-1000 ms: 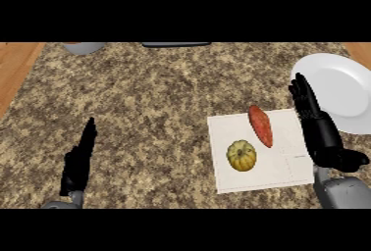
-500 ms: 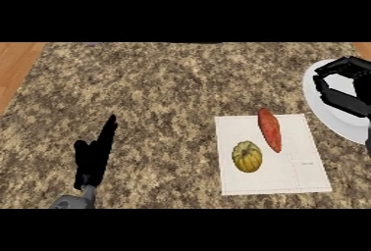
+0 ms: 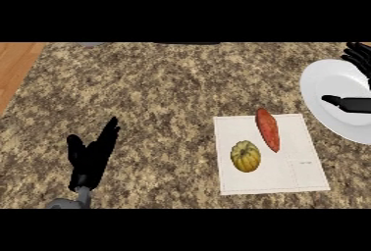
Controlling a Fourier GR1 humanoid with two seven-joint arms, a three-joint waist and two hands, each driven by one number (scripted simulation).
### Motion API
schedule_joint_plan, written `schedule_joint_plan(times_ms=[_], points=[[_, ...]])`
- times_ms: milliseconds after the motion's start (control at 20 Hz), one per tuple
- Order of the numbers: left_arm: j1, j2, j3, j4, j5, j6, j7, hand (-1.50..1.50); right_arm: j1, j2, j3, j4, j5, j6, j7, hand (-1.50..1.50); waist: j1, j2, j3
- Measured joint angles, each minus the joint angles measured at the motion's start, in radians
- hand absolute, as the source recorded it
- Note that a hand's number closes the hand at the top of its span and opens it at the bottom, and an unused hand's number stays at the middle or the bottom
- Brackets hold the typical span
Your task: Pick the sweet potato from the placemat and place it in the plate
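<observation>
sweet potato point(image 3: 267, 128) on placemat point(image 3: 304, 169) beside squash point(image 3: 246, 156) | right hand point(image 3: 354, 103) over plate point(image 3: 326, 93), fingers spread, empty | left hand point(image 3: 91, 157) resting, fingers straight

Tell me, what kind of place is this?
Probably a kitchen counter: a speckled stone top, a white plate, and a placemat with a sweet potato and a squash.

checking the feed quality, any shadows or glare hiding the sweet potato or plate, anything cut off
Head view: lighting is flat and even, with no glare on the white plate and no strong shadows; the sweet potato and small squash show plainly on the placemat. The plate's right side and the right robot hand are cut off by the frame edge; the left robot hand shows whole.
</observation>
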Motion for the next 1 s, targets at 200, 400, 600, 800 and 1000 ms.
schedule_joint_plan(times_ms=[200,400,600,800,1000], points=[[0.031,0.006,0.001,-0.019,0.007,-0.016,0.0,0.0,-0.033,-0.073,0.076,0.05,0.101,0.076,-0.007,-1.5,-0.001,-0.003,-0.002],[0.028,-0.002,-0.002,-0.022,-0.001,-0.008,0.008,0.0,-0.07,-0.138,0.182,0.042,0.212,0.163,0.026,-1.5,-0.007,-0.005,-0.003],[0.029,-0.001,0.009,-0.013,-0.003,-0.011,0.008,0.0,-0.107,-0.151,0.257,-0.003,0.294,0.211,0.085,-1.5,-0.018,-0.009,-0.004],[0.047,-0.022,0.004,-0.02,-0.019,0.006,-0.005,0.0,-0.106,-0.102,0.316,-0.085,0.357,0.199,0.197,-1.5,-0.028,-0.013,-0.003],[0.053,-0.013,0.028,-0.023,-0.012,-0.014,-0.002,0.0,-0.057,-0.058,0.337,-0.19,0.399,0.187,0.29,-1.5,-0.034,-0.013,-0.003]])
